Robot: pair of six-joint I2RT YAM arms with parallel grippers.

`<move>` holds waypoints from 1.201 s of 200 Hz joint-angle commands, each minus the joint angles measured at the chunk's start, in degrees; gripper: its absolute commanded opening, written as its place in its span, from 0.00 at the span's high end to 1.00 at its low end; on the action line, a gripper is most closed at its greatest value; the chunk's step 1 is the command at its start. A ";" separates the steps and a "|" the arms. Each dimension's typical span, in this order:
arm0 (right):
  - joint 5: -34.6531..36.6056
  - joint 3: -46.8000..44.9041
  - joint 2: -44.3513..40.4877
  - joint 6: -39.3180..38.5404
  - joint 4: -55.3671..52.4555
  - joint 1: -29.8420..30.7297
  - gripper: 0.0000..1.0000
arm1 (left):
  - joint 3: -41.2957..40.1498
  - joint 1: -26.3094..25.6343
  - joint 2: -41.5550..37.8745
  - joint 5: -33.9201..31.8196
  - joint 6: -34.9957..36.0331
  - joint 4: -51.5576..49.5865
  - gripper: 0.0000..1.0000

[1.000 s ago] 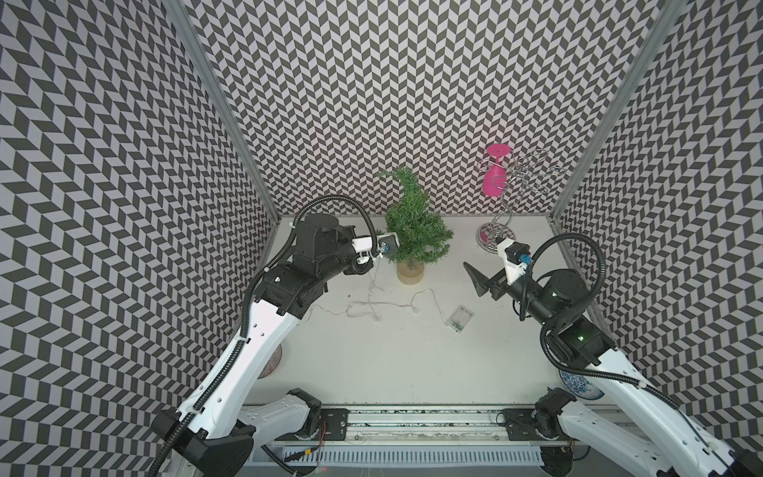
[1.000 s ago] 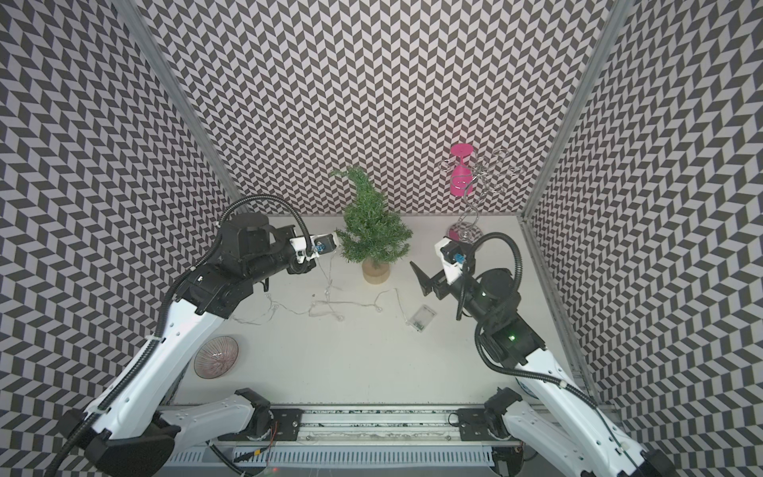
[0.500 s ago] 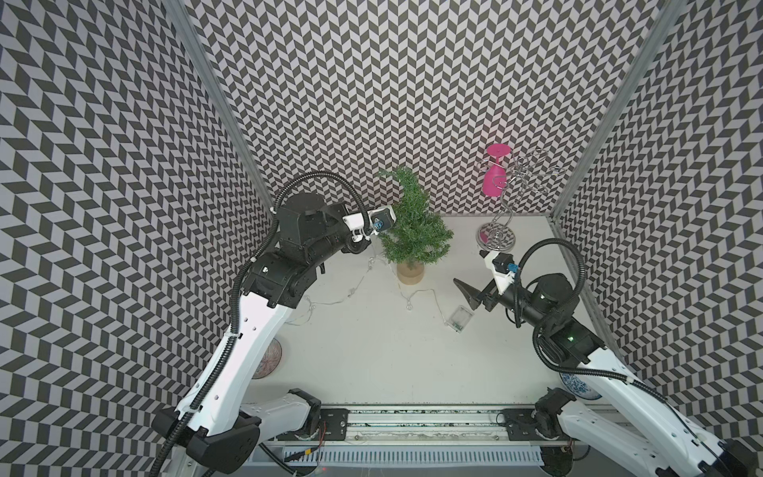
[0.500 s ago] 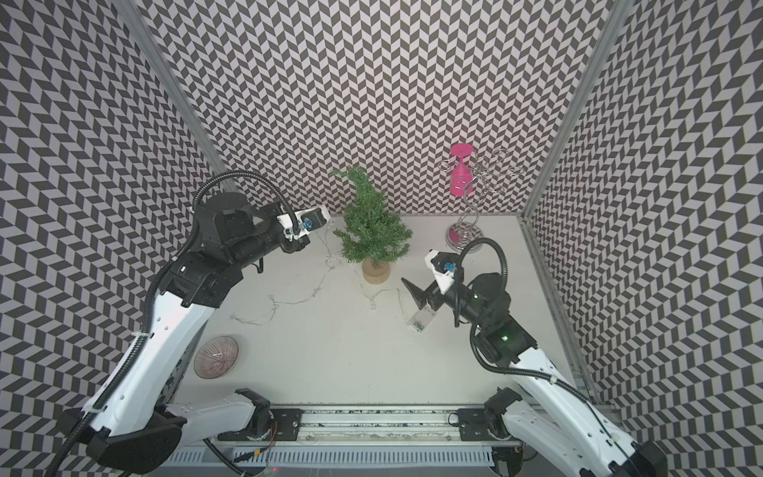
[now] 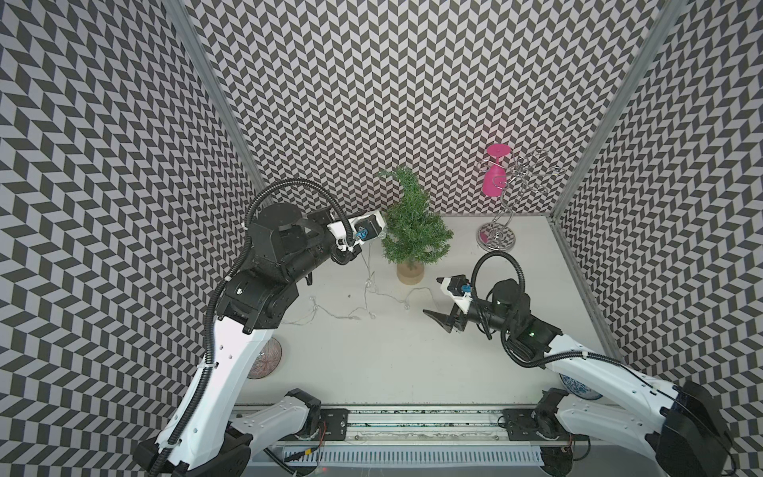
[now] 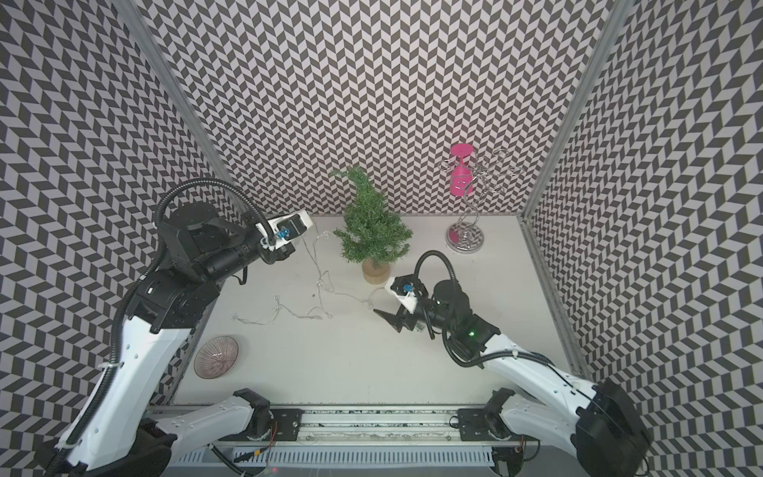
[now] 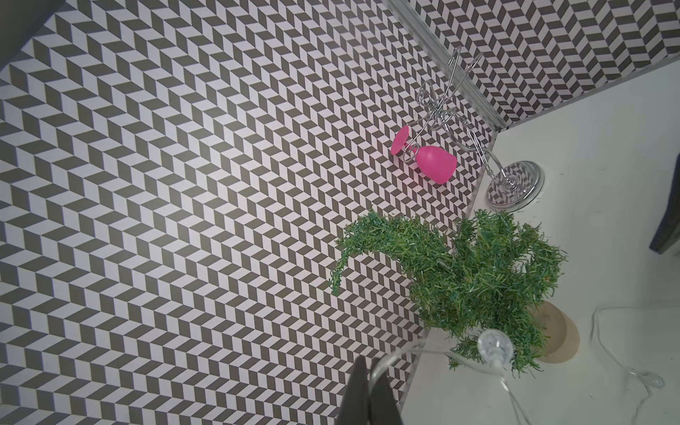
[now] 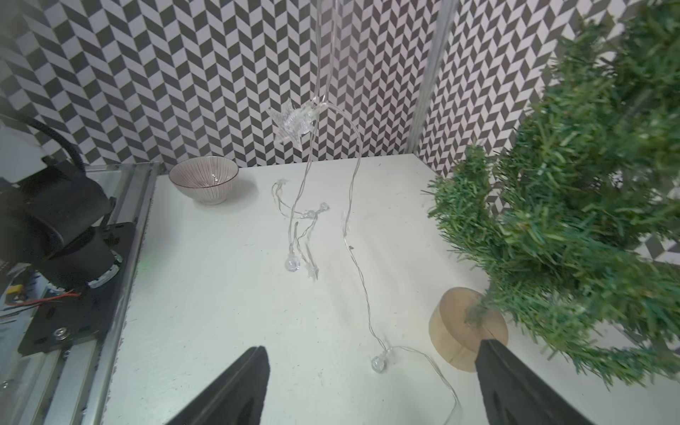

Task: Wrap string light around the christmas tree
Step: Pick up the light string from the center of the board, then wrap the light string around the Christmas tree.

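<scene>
Top views both show the tree (image 5: 413,227) upright on its tan base (image 5: 410,272) toward the back of the table (image 5: 371,371). The left gripper (image 7: 371,373) is raised just beside the foliage on the left arm's side. Seen from the left wrist, its jaws are pressed together on the string light (image 5: 366,285), and a clear bulb (image 7: 495,346) hangs just past the fingertips in front of the lower branches. From that grip the wire drops to the table and trails in loose loops in front of the tree, beside it and not around it. The right gripper (image 8: 371,347) is well above the table, in front of and to the right of the base, jaws wide apart and holding nothing. The wire runs between them on the surface and passes out of sight beneath. A bowl (image 6: 216,357) sits near the left arm, and a chrome rack (image 5: 497,231) with a pink glass (image 5: 493,181) stands in the back right corner.
</scene>
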 commanded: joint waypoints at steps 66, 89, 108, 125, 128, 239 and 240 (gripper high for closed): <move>-1.22 8.30 13.21 -0.20 14.98 5.42 0.19 | -0.54 0.00 -4.81 4.78 -2.79 -2.75 1.00; -1.31 12.42 17.28 -0.54 15.92 6.45 0.26 | -1.26 0.04 -5.47 5.46 -3.04 -2.97 1.00; -0.88 15.20 19.52 -1.22 15.58 6.74 0.33 | -1.82 -0.01 -5.87 5.61 -3.50 -2.92 1.00; -0.78 16.65 20.55 -2.23 14.90 6.93 0.35 | -2.43 0.01 -6.23 5.68 -3.56 -2.86 1.00; -0.84 16.78 20.74 -2.53 14.72 6.98 0.35 | -2.51 0.02 -6.29 5.76 -3.62 -2.84 1.00; -2.32 26.81 31.91 -7.28 12.49 10.69 0.46 | -2.96 0.08 -8.22 8.94 -5.56 -2.66 1.00; -2.40 26.86 31.97 -7.21 12.65 10.69 0.47 | -2.93 0.07 -8.23 8.99 -5.56 -2.66 1.00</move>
